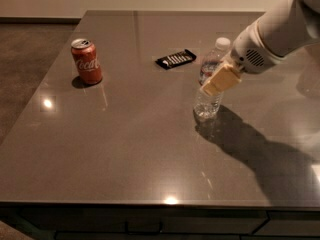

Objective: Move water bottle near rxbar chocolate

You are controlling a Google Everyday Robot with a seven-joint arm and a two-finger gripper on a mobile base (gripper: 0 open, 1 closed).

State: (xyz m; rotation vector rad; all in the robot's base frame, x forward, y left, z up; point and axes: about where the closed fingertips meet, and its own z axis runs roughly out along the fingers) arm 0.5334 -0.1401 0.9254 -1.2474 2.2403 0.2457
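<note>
On the glossy grey table (pixel 125 149), a red cylindrical metal soda can (pixel 87 61) stands at nine o'clock from the flat, black, wrapped rxbar chocolate (pixel 176 59). Near the bar's four o'clock, the clear ribbed plastic water bottle (pixel 207 104) leans, base on the table, as the tan-padded claw (pixel 216 83) is closing around its middle.

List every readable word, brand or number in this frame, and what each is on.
"Coca-Cola": white script on the red can.
On the rxbar chocolate: white lettering, too blurred to read.
On the water bottle: label band, unreadable.
On the end effector, against the water bottle: none.
</note>
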